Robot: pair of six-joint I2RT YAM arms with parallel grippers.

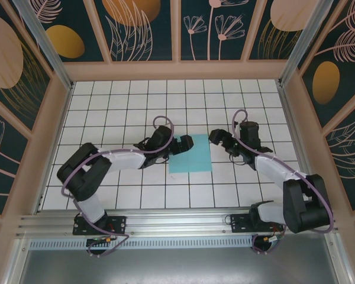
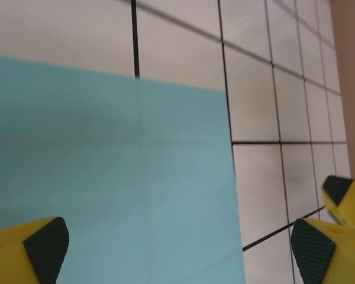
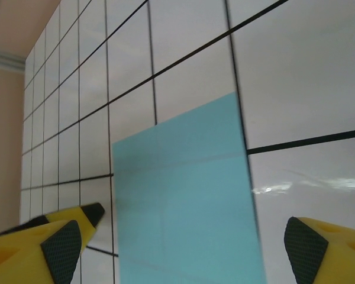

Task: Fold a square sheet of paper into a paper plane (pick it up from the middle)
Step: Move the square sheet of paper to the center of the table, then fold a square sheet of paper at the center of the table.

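One square sheet of paper [image 1: 191,155] lies flat in the middle of the table [image 1: 118,100]. The left jaws stand wide at its left edge, the right jaws wide by its far right corner. Both hold nothing.

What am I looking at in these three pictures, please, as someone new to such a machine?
A left arm and a right arm are bolted at the near edge of a white gridded table, each ending in a two-finger gripper. One picture looks down from above. The other two come from a camera on each wrist, so the yellow fingers there are that arm's own. On the table lies one square sheet of paper, flat, light cyan. The left gripper and right gripper flank it, both open, holding nothing.
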